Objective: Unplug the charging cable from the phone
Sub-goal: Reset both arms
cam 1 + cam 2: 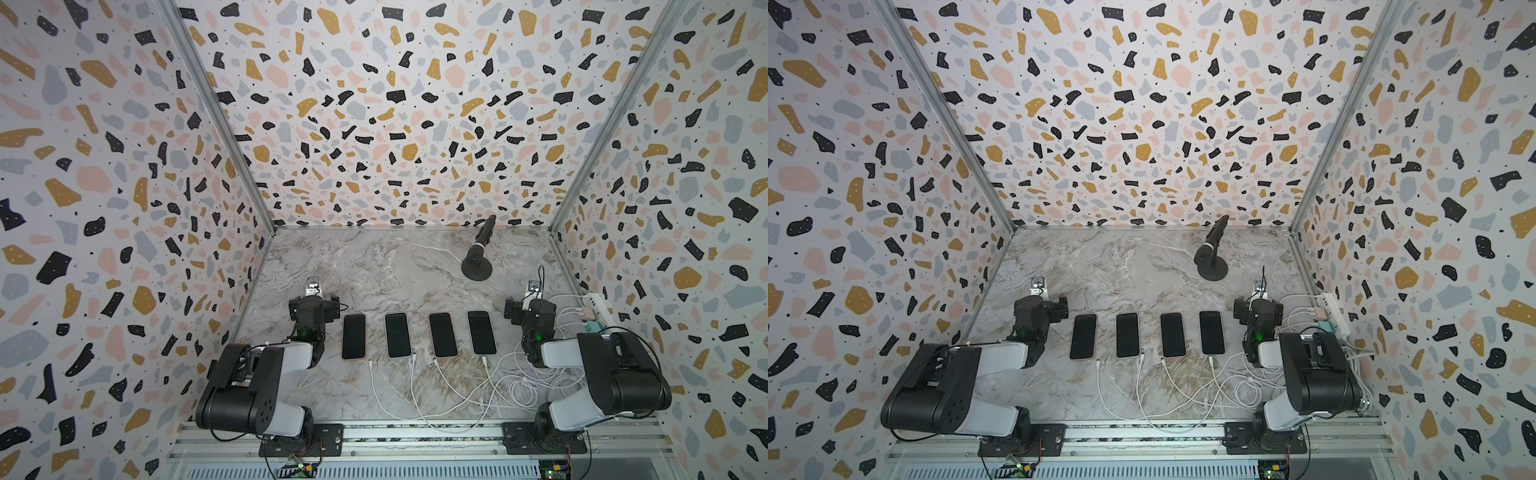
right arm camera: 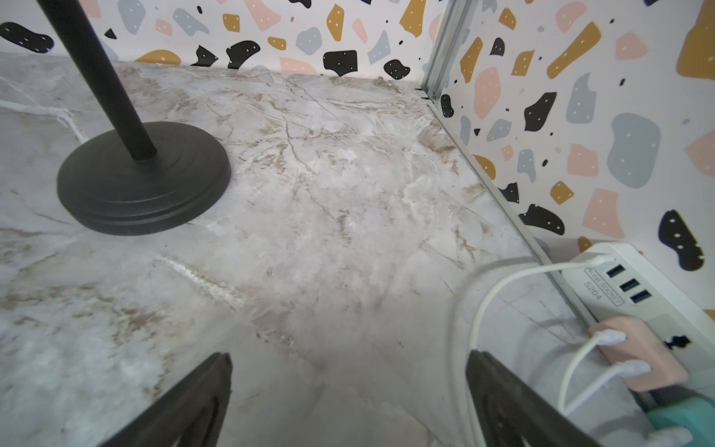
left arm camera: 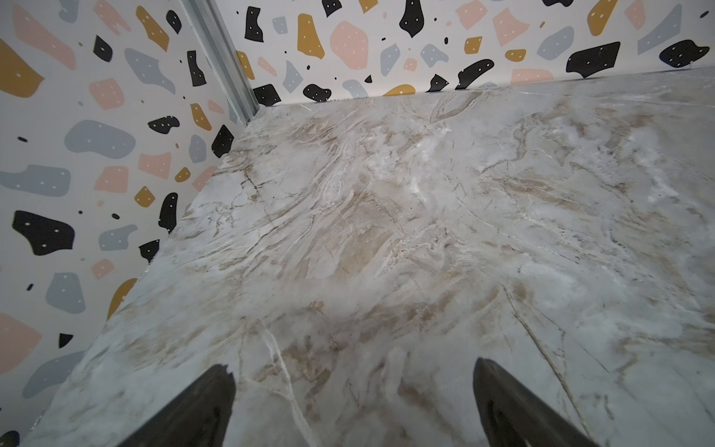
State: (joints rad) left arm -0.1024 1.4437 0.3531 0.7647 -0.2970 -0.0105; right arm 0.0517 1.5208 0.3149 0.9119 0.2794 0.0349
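Several dark phones lie in a row on the marble table point(image 1: 374, 270). A white charging cable point(image 1: 484, 360) meets the middle of the near edge of the rightmost phone point(image 1: 481, 332) point(image 1: 1212, 332). Other cable ends point(image 1: 371, 365) lie by the near corners of the other phones; I cannot tell whether they are plugged in. My left gripper point(image 1: 314, 302) point(image 3: 354, 367) stands open to the left of the row, with only bare table between its fingers. My right gripper point(image 1: 530, 307) point(image 2: 350, 360) is open to the right of the row and holds nothing. Neither wrist view shows a phone.
A black microphone stand point(image 1: 477, 268) point(image 2: 143, 185) stands at the back right. A white power strip point(image 1: 598, 307) point(image 2: 638, 294) with a pink adapter point(image 2: 638, 356) lies along the right wall. Loose white cable loops point(image 1: 523, 386) pile up near the right arm's base.
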